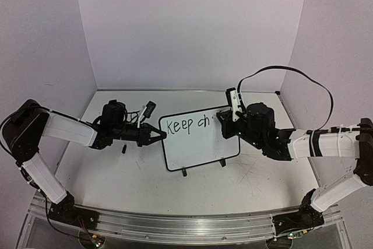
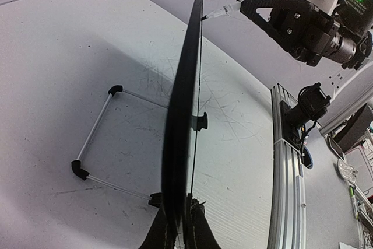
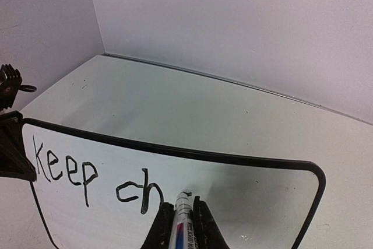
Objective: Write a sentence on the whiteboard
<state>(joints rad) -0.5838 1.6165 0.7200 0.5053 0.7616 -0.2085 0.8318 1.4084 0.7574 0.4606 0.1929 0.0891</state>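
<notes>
The whiteboard (image 1: pixel 201 147) stands upright mid-table on two small black feet. Black lettering on it, the sentence (image 1: pixel 186 124), reads "Keep ch". My left gripper (image 1: pixel 160 136) is shut on the board's left edge. From the left wrist the whiteboard (image 2: pixel 183 103) shows edge-on, clamped in the left gripper (image 2: pixel 182 225). My right gripper (image 1: pixel 228 122) is shut on a white marker (image 1: pixel 234 102). In the right wrist view the marker (image 3: pixel 183 220) sits in the right gripper (image 3: pixel 185 214), tip touching the whiteboard (image 3: pixel 262 190) just right of the sentence (image 3: pixel 87 173), with a small fresh stroke.
A small black piece (image 1: pixel 124 148) lies on the table under the left arm. A wire stand (image 2: pixel 96 144) props the board from behind. A metal rail (image 1: pixel 175 225) runs along the near edge. Walls enclose the table on three sides.
</notes>
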